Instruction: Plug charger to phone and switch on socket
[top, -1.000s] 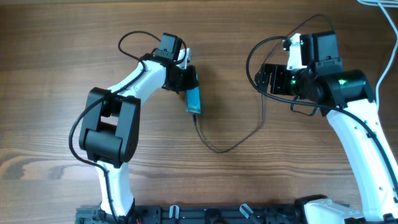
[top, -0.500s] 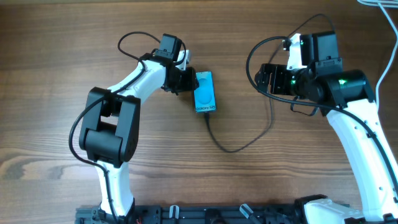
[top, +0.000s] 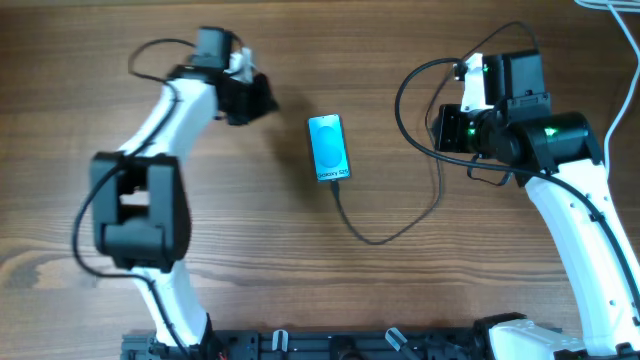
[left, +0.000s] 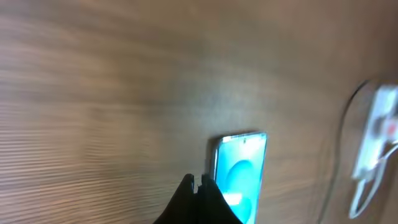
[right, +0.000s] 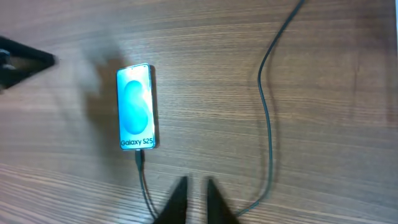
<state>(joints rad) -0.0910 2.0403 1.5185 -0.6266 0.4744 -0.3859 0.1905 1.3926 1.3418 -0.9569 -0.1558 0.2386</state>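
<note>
The phone lies flat on the table with its turquoise face up, also seen in the right wrist view. The charger, a thin black cable, has its tip in the phone's near end and loops right towards my right arm. My left gripper is shut and empty, well left of the phone, its tips together. My right gripper is shut on nothing, its tips over bare wood between two runs of cable. I cannot make out the socket for sure.
A thick white cord crosses the table's far right corner. A blurred white shape with a reddish mark shows at the right edge of the left wrist view. Bare wood lies between my left gripper and the phone.
My left gripper let go of the phone, which now lies flat, then swung away up and to the left and shut. My right gripper has closed where it was.
</note>
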